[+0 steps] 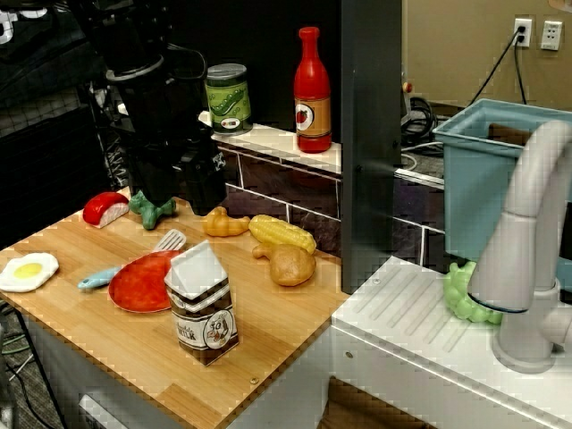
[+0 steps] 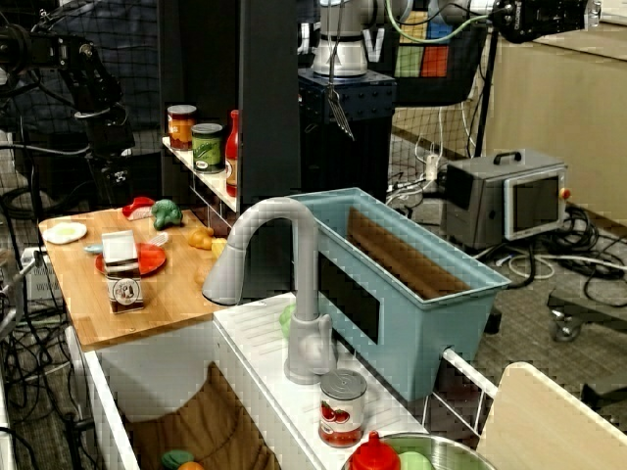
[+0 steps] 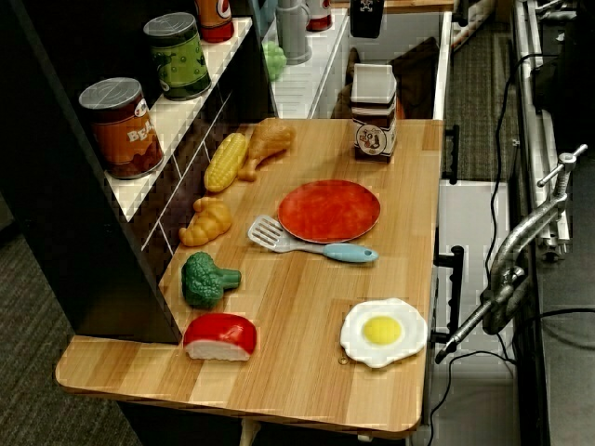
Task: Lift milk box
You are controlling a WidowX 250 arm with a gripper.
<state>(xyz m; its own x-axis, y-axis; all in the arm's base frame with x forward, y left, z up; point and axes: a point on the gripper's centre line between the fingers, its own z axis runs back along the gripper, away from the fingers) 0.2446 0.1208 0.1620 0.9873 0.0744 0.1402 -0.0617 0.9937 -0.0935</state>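
The milk box (image 1: 204, 304) stands upright near the front edge of the wooden board, next to the red plate (image 1: 141, 284). It has a white gabled top, a dark brown body and a round emblem. It also shows in the side view (image 2: 123, 274) and in the overhead view (image 3: 374, 111). My gripper (image 1: 179, 183) is a dark mass at the back left of the board, above the green broccoli (image 1: 150, 210) and well apart from the milk box. Its fingers merge with the dark background. Its tip shows at the top edge of the overhead view.
On the board (image 1: 295, 340) lie a fried egg (image 1: 27, 271), spatula (image 1: 134, 259), croissant (image 1: 223, 223), corn (image 1: 281, 234), chicken drumstick (image 1: 290, 264) and a red-and-white piece (image 1: 105, 208). A green-labelled can (image 1: 228, 98) and red bottle (image 1: 312, 94) stand on the shelf. The sink and faucet (image 1: 527, 250) are to the right.
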